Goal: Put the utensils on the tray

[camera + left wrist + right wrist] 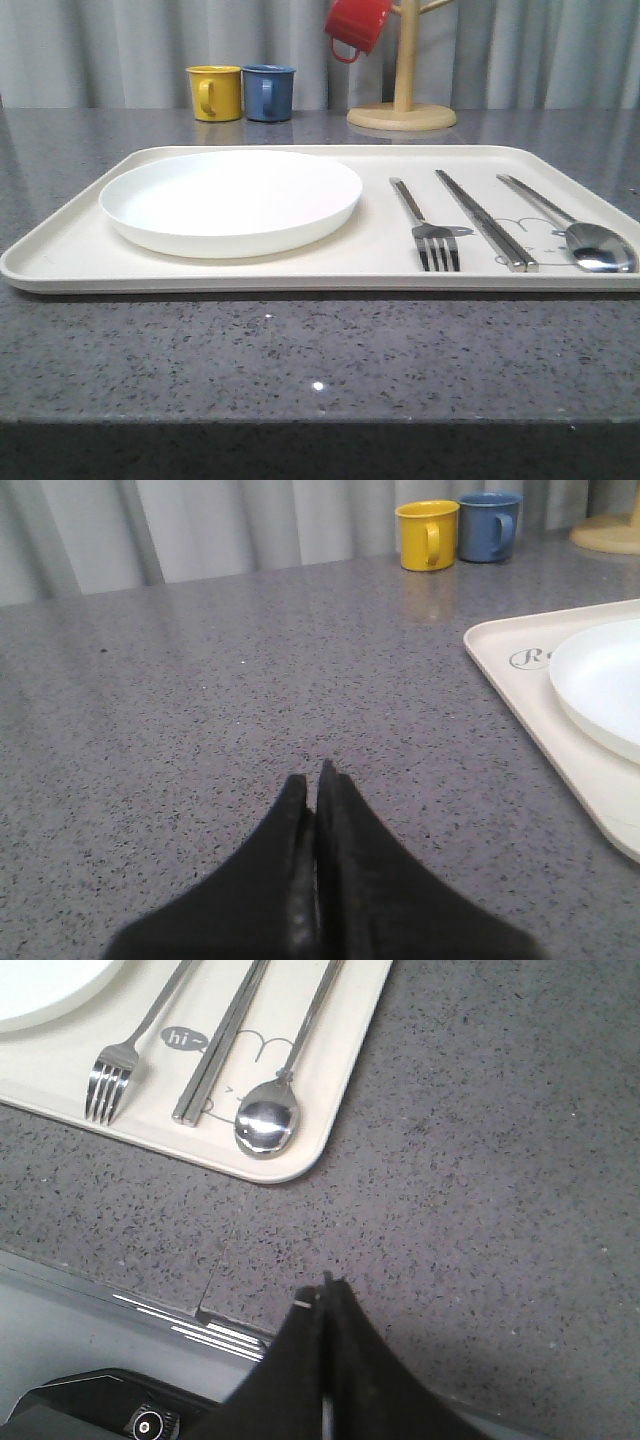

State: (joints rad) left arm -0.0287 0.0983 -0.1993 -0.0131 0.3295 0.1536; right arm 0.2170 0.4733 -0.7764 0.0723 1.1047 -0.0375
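Tray [250, 270]: flat on the grey speckled bench [300, 350], long side toward the robot; "hi~" bubble and rabbit drawing by the utensils in the right wrist view.
Plate [232, 200]: round, white, on the left half of the tray.
Fork [428, 228]: on the tray just right of the plate, tines toward the near rim.
Chopsticks [484, 220]: on the tray between fork and spoon, lying side by side and touching.
Spoon [575, 228]: rightmost on the tray, bowl near the front right corner.
Left gripper [318, 780]: jaws closed, nothing between them, over bare bench left of the tray.
Right gripper [328, 1288]: jaws closed and empty, above the bench's front edge, near the tray's front right corner but apart from it.
Mugs: yellow mug [214, 92] and blue mug [267, 92] side by side at the back.
Mug tree [403, 100]: wooden, behind the tray, red mug [355, 26] hanging on it.
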